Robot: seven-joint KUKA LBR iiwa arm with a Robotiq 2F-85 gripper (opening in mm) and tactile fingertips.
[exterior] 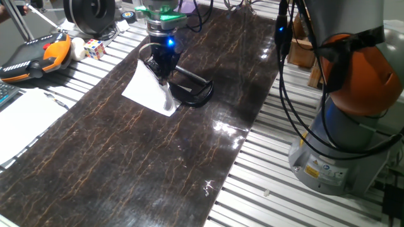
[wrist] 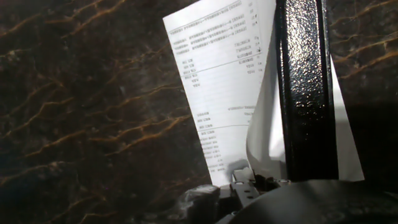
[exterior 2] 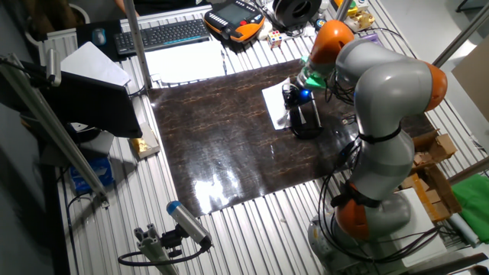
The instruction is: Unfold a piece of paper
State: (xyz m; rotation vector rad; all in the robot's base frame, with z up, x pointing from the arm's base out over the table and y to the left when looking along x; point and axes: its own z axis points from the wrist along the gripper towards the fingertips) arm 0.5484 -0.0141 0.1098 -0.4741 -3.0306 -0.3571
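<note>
The piece of paper (exterior: 146, 90) is a white sheet lying on the dark marble-patterned mat (exterior: 126, 157). Its right flap stands raised at the crease. In the other fixed view the paper (exterior 2: 274, 108) lies just left of the hand. In the hand view the paper (wrist: 217, 87) shows rows of fine printed lines on its open face. A thin flap curls up beside the black object's broad bar. My gripper (exterior: 163, 77) stands over the paper's right edge, shut on the raised flap. It also shows in the other fixed view (exterior 2: 294, 107).
A black curved object (exterior: 192, 89) lies right beside the paper under the hand. A larger white sheet (exterior: 25, 120), an orange device (exterior: 38, 53) and a colour cube (exterior: 95, 48) sit to the left off the mat. The robot base (exterior: 341, 145) stands at right.
</note>
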